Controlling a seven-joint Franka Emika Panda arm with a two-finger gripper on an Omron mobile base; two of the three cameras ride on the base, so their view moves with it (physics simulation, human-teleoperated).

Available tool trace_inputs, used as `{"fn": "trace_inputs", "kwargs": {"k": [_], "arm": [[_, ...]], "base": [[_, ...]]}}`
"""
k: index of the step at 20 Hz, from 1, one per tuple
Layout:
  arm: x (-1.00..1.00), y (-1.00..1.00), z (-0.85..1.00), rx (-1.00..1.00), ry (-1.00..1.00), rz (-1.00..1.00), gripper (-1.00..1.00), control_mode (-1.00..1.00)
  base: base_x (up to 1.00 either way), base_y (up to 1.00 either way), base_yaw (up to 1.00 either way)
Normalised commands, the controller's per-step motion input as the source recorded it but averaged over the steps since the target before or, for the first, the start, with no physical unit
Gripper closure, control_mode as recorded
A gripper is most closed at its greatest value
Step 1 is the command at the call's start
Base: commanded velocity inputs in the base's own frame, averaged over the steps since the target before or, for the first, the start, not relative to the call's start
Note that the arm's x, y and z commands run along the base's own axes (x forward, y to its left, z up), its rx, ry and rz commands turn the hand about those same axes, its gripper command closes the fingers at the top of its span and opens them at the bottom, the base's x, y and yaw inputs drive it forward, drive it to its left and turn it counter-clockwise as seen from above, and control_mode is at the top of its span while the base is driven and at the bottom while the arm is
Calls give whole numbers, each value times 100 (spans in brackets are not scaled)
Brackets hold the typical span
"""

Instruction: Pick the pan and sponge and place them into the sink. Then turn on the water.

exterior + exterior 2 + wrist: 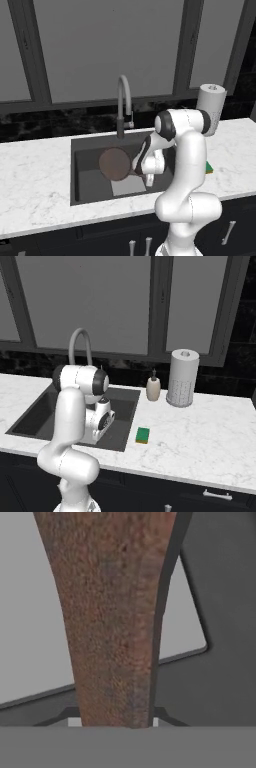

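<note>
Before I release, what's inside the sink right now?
The pan is over the sink, its handle in the shut claw; whether it touches the floor is unclear. The arm hides the sink's right part. The sponge is on the counter.

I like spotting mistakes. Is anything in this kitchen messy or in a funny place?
Nothing is spilled or broken. The pan hangs over the sink, held by its handle in the gripper. The sponge lies flat on the counter.

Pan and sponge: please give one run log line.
gripper: shut on pan handle | pan: over sink | sponge: on counter | faucet: off
</note>
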Motion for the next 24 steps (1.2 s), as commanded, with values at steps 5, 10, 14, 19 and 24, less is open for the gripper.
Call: {"fn": "trace_inputs", "kwargs": {"k": [5,10,14,19,24], "arm": [[-1,-2,0,0,3,13,100,-100],[0,6,0,0,5,3,100,-100],[0,24,0,0,7,0,-100,-100],[0,19,-1,0,8,0,-100,-100],[0,17,-5,0,6,0,-100,-100]], "base": [[0,0,0],[0,0,0],[0,0,0],[0,0,0],[0,0,0]]}}
